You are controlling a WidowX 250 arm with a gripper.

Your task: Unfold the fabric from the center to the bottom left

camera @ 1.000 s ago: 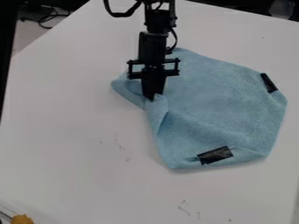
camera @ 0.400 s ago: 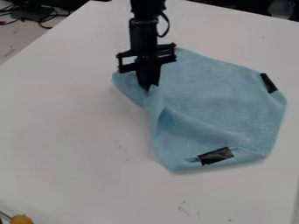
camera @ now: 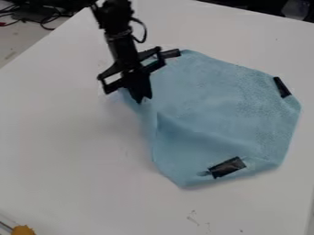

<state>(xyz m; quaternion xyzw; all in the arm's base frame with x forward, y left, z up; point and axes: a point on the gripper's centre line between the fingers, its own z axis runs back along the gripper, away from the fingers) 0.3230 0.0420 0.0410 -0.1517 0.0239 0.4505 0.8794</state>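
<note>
My gripper (camera: 142,100) hangs at the upper left part of the blue fabric (camera: 215,101), tilted, its tip shut on the cloth's left edge. From that pinched spot the fabric slopes down to the right, with a soft ridge crossing toward its lower part. Black tape pieces mark the cloth: one at the right corner, one near the bottom edge and one at the top beside the gripper. The cloth's far left portion is partly hidden behind the gripper.
The fabric lies on a white table (camera: 73,151). A yellow-orange object (camera: 23,230) sits at the bottom left corner. Dark cables (camera: 46,20) lie beyond the table's edge at the upper left.
The gripper has moved left and tilted, drawing the pinched cloth with it. The fabric's lower left edge has shifted outward, and the black tape at the top has come into view.
</note>
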